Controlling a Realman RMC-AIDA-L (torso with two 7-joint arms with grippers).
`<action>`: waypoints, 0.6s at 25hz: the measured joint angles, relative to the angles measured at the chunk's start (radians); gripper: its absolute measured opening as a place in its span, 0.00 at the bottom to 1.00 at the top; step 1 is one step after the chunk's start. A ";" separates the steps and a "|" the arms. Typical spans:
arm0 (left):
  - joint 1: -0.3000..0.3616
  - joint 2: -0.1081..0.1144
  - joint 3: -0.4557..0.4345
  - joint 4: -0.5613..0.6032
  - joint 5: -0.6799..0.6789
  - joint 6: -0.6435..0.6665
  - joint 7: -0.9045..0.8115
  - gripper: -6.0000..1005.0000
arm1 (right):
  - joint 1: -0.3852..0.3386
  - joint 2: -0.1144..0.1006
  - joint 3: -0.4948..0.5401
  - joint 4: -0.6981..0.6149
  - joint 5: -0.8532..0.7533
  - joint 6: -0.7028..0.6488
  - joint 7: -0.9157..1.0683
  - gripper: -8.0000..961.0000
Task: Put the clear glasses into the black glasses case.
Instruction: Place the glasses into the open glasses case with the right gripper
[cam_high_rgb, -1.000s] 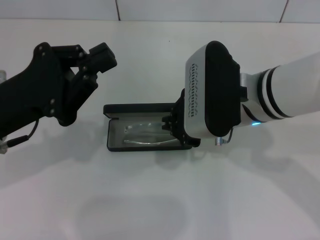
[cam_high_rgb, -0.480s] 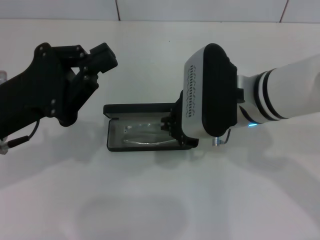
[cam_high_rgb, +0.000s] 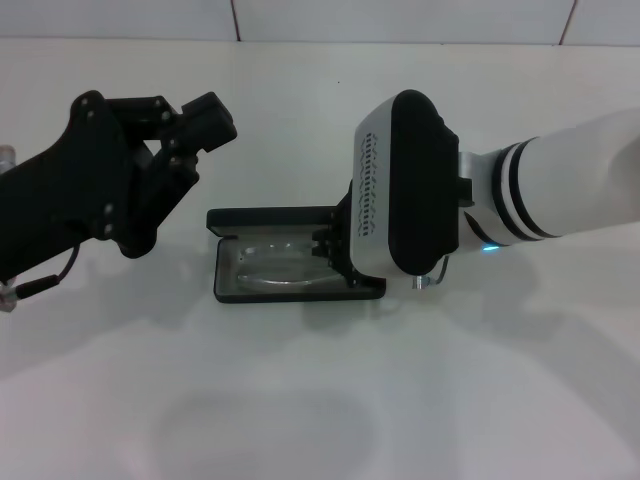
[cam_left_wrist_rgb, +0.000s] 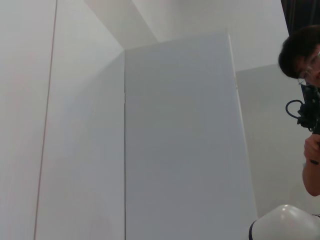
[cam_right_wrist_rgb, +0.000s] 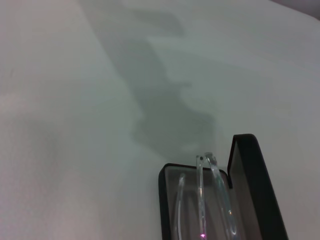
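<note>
The black glasses case (cam_high_rgb: 268, 217) lies open at the table's centre, its lid standing along the far side. The clear glasses (cam_high_rgb: 278, 262) hang folded over the grey lining, held by my right gripper. My right gripper (cam_high_rgb: 333, 248) reaches down at the case's right end, its black fingers partly hidden by the white and black wrist housing. The right wrist view looks along the open case (cam_right_wrist_rgb: 250, 175) with the glasses (cam_right_wrist_rgb: 207, 185) held over it. My left gripper (cam_high_rgb: 190, 115) hangs raised to the left of the case, apart from it.
The white table (cam_high_rgb: 300, 400) spreads around the case, with a pale wall behind it. In the left wrist view there are only white wall panels (cam_left_wrist_rgb: 175, 140) and a person (cam_left_wrist_rgb: 310, 100) at the edge.
My right arm has slid to the left, so its wrist covers more of the case's right end. The left gripper has barely shifted. The case lies as before; the glasses have moved left with my right gripper.
</note>
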 joint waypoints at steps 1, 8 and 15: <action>0.000 0.000 0.000 0.000 0.000 0.000 0.000 0.06 | 0.003 0.000 -0.003 0.004 0.000 0.004 0.000 0.08; 0.000 0.000 0.000 0.000 0.001 0.000 0.002 0.06 | 0.011 0.000 -0.012 0.015 0.000 0.026 0.001 0.09; -0.002 0.000 0.000 0.000 0.002 0.000 -0.001 0.06 | 0.014 0.000 -0.012 0.028 0.000 0.038 0.003 0.09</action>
